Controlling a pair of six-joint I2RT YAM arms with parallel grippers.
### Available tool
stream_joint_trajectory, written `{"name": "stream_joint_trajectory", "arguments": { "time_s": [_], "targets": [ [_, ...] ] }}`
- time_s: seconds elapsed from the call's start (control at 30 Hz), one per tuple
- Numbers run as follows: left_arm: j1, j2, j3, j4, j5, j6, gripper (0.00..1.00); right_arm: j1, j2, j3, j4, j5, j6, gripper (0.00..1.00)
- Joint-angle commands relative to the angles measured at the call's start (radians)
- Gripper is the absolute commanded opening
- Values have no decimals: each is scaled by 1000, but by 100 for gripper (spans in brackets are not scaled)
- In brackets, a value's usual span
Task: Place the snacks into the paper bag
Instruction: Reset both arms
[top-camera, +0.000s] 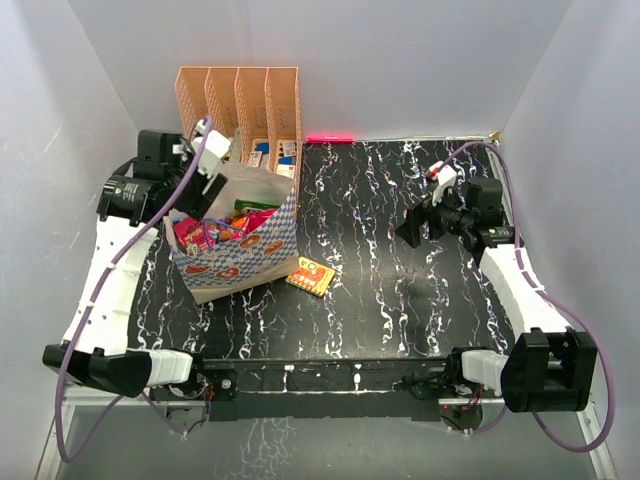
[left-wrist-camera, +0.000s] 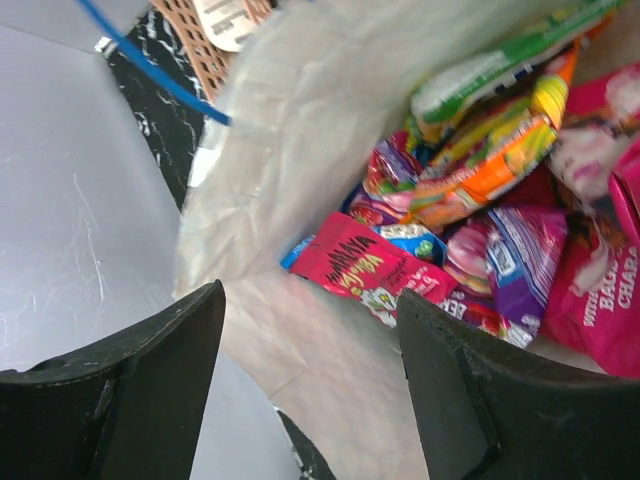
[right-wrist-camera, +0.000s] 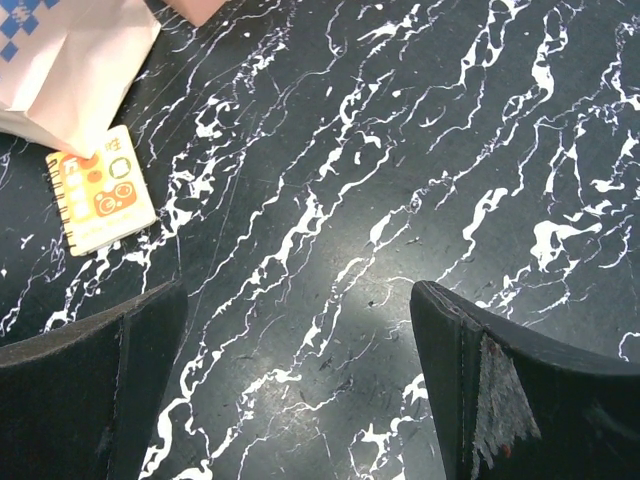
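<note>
I log left gripper (left-wrist-camera: 310, 335) spread over paper bag (left-wrist-camera: 300, 130) rim at ten o'clock, right gripper (right-wrist-camera: 300, 335) spread over marbled table (right-wrist-camera: 420, 140) at three o'clock.

One bag, one rack, a heap of packets

One paper bag (top-camera: 262, 255) at the table's (top-camera: 400, 250) 9 o'clock holds at least seven snacks (left-wrist-camera: 480, 180), too jumbled to count exactly; one four-slot file rack (top-camera: 240, 100) at 11; one orange spiral notebook (top-camera: 311, 275) at the bag's 4.
</note>
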Motion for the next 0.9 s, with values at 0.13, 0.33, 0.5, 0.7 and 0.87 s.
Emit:
{"name": "stream_joint_trajectory", "arguments": {
  "time_s": [0.13,0.33,0.5,0.7,0.87],
  "targets": [
    [111,-7,133,153,23,-161,75,2,28,99,-5,112,31,99],
    [297,36,164,246,138,-329,78,2,52,143,-45,239,46,99],
    [419,-8,85,386,161,-415,87,2,65,188,-60,282,64,98],
    [471,-78,-93,571,188,-489,96,2,122,280,-121,284,55,98],
    [472,-106,-230,666,201,-492,98,2,197,412,-187,326,100,98]
  ]
}}
